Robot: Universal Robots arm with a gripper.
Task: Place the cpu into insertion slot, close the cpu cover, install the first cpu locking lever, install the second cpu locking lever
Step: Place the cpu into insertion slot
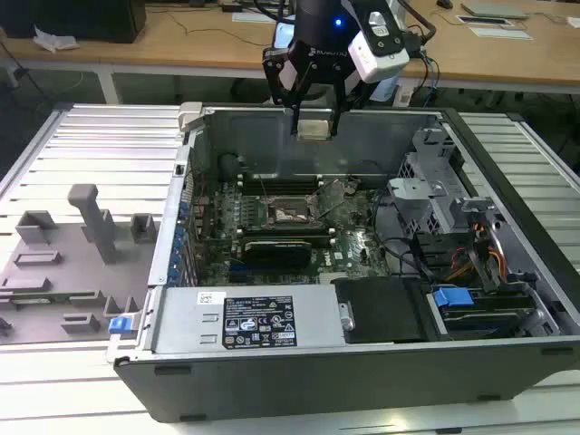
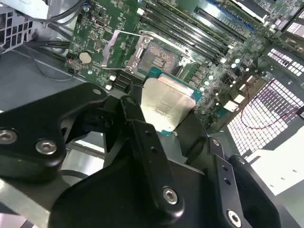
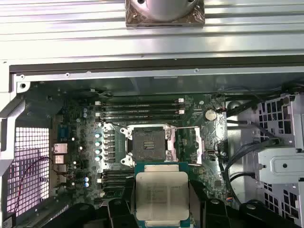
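The gripper (image 1: 314,125) is black. Its thick fingers (image 2: 142,137) have shiny round screws (image 2: 169,195). A blue light (image 1: 338,24) glows on the arm (image 1: 313,41).

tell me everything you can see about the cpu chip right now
The chip is a flat square with a pale silvery metal top and a thin green board edge showing around it. The gripper pinches it by two opposite sides and nothing else touches it. It hangs in the air above the open computer case, over the back part of the green board. It is not seated: the socket below it sits empty.
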